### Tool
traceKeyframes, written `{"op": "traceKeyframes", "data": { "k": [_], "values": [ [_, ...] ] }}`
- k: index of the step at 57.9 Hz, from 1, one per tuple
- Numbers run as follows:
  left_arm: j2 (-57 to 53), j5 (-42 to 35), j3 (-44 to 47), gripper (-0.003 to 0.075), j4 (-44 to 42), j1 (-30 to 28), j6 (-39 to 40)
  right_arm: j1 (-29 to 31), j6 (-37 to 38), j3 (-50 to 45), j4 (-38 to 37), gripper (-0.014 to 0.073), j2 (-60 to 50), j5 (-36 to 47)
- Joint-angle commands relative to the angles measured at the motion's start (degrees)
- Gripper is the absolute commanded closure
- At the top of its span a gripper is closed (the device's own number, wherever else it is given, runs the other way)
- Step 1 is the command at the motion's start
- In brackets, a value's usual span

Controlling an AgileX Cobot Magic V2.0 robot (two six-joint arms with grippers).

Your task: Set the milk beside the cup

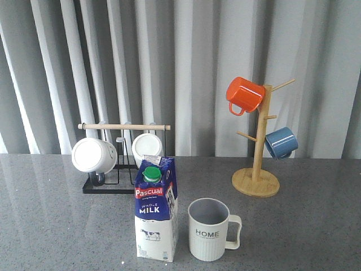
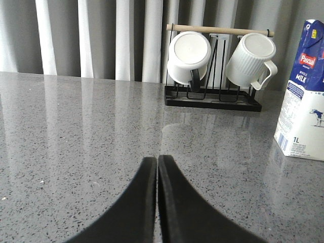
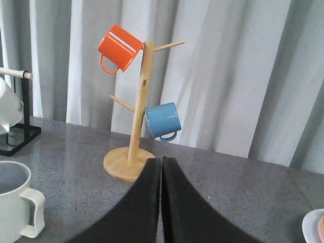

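Grey speckled table (image 1: 51, 214), pleated curtain behind. Milk (image 1: 156, 209) stands upright near the front edge, long axis vertical, just beside the cup (image 1: 210, 228) on its left; small gap, not touching. Judged: placement looks already met. Left gripper (image 2: 157, 167) fingers pressed together, empty; milk lies ahead and off to its right, partly cut by the frame edge. Right gripper (image 3: 161, 167) likewise closed, empty; only part of the cup shows at that view's edge. Left arm is nearer the milk. Neither arm appears in front view.
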State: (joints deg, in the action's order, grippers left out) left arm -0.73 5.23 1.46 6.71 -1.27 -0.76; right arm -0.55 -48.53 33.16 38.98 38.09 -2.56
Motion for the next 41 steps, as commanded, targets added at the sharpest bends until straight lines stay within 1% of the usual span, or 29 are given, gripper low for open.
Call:
{"op": "traceKeyframes", "data": {
  "k": [1,21,26,30,36,41],
  "values": [
    [-0.58,-4.10,-0.94,0.0728,-0.01,0.11,0.18,0.39,-0.33,1.57,0.11,0.0597,-0.12,2.94],
    [-0.58,-4.10,-0.94,0.0728,-0.01,0.11,0.18,0.39,-0.33,1.57,0.11,0.0597,-0.12,2.94],
    [-0.58,-4.10,-0.94,0.0728,-0.01,0.11,0.18,0.39,-1.34,1.57,-0.81,0.0597,-0.23,3.20],
    [-0.58,-4.10,-0.94,0.0728,-0.01,0.11,0.18,0.39,-0.83,1.57,-5.08,0.0597,-1.18,3.14],
    [-0.58,-4.10,-0.94,0.0728,-0.01,0.11,0.18,0.16,0.09,1.57,-14.01,0.0597,-2.17,2.95],
    [-0.58,-4.10,-0.94,0.0728,-0.01,0.11,0.18,0.16,0.60,1.57,-15.02,0.0597,-3.12,2.56]
  ]
}}
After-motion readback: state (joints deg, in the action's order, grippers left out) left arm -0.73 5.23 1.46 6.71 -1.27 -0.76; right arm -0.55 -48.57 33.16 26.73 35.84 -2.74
